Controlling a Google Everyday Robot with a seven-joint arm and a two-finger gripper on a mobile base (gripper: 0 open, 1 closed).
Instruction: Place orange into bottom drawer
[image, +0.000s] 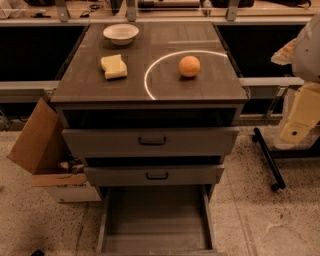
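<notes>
Observed orange (189, 66) lying loose on counter (200, 89) right of sponge (114, 66), bottom drawer (155, 216) pulled out below, seemingly to receive it, and gripper (299, 118) at right edge, well apart from both, jaws fully open.

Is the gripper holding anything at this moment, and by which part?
Nothing visibly held. The gripper sits at the right edge, apart from the orange, which rests on the cabinet top.

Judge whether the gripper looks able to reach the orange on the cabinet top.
Probably yes: the orange lies uncovered on the right half of the cabinet, and the gripper hangs beyond its right edge.
</notes>
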